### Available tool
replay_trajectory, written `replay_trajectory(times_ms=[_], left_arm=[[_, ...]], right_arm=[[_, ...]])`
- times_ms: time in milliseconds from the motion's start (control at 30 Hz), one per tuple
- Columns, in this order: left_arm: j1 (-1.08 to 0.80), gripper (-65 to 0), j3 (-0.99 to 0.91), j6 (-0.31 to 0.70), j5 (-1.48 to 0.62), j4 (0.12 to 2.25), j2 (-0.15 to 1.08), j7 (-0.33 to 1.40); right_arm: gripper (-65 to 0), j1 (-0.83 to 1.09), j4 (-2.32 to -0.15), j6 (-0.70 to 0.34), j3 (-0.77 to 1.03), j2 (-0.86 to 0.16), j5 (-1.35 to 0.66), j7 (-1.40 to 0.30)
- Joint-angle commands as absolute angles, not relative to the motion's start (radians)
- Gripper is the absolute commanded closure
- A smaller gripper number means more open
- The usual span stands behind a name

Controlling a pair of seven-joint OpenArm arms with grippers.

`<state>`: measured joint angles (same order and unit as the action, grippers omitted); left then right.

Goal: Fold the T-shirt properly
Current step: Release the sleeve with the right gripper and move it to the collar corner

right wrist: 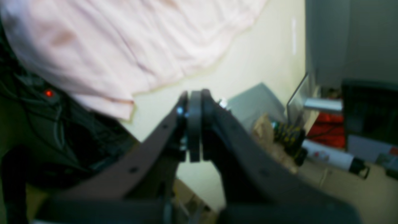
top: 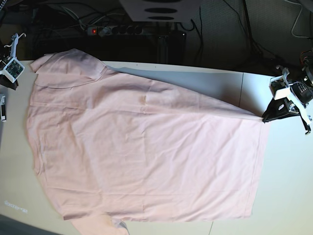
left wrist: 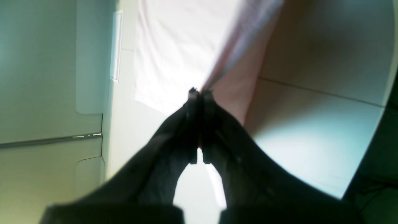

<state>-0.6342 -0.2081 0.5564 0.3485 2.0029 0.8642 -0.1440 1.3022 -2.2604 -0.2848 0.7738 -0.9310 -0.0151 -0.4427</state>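
The pale pink T-shirt [top: 142, 147] lies spread on the white table [top: 288, 171], plain side up, one sleeve [top: 68, 68] at the back left. My left gripper [top: 266, 117] is shut on the shirt's back right corner and holds it well above the table, so the edge is pulled taut and casts a shadow. In the left wrist view the fingertips [left wrist: 200, 91] pinch a thin fold of pink cloth [left wrist: 236, 46]. My right gripper [right wrist: 194, 93] is shut and empty, off the shirt [right wrist: 124, 40] beyond its back left corner.
A power strip with a red light [top: 93, 30] and cables lie behind the table's back edge. A small white object [top: 2, 107] sits at the table's left edge. The right wrist view shows boxes and clutter [right wrist: 289, 133] on the floor beside the table.
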Motion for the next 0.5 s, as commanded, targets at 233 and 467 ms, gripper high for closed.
replay_trajectory(times_ms=[233,467], left_arm=[[-0.632,0.0,-0.219,0.570,0.287,2.016,0.880,-0.157],[-0.632,0.0,-0.219,0.570,0.287,2.016,0.880,-0.157]], right_arm=[[0.0,1.309,-2.236,-0.431,0.778,-0.930,-0.156,-0.476],[-6.8,1.309,-2.236,-0.522,0.686,-0.931,-0.151,-0.479]])
